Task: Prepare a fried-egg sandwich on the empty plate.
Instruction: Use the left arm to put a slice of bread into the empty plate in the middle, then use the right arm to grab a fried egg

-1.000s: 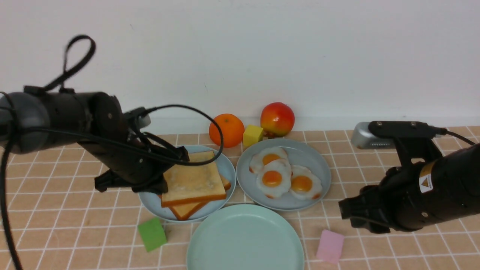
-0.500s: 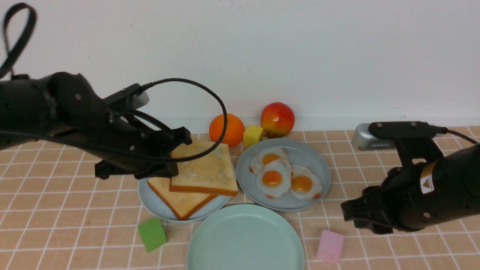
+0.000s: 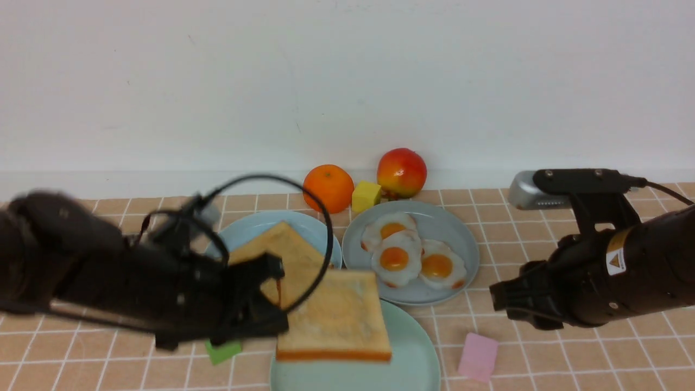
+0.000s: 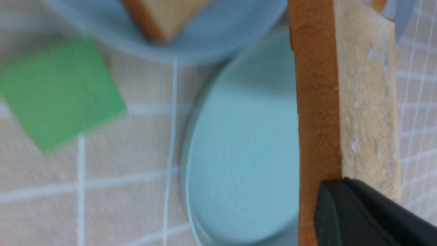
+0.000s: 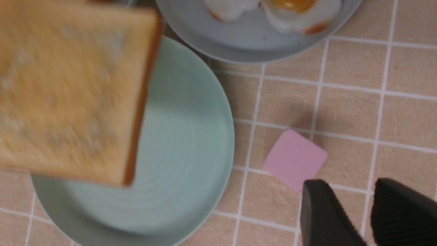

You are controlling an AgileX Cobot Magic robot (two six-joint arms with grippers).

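Toast slice (image 3: pixel 339 320) has left the light blue plate (image 3: pixel 255 225) within the last second. It now hangs roughly level over the left half of the mint plate (image 3: pixel 418 358) and is not yet set down.

Left fingers (image 4: pixel 358 212): clamped on its crust edge.

Right fingers (image 5: pixel 324 212): apart, empty, near the pink block (image 3: pixel 478 357).

Fried eggs (image 3: pixel 395 259): glossy, wavy-rimmed, on the grey-blue plate (image 3: pixel 461 244).

Toast: square, matte, porous face, darker crust.

Judgement: first layer nearly placed.

Blurry toast slice (image 5: pixel 68 92) over the mint plate (image 5: pixel 191 164), pink block (image 5: pixel 295 159) near the right gripper (image 5: pixel 348 194), jaws apart
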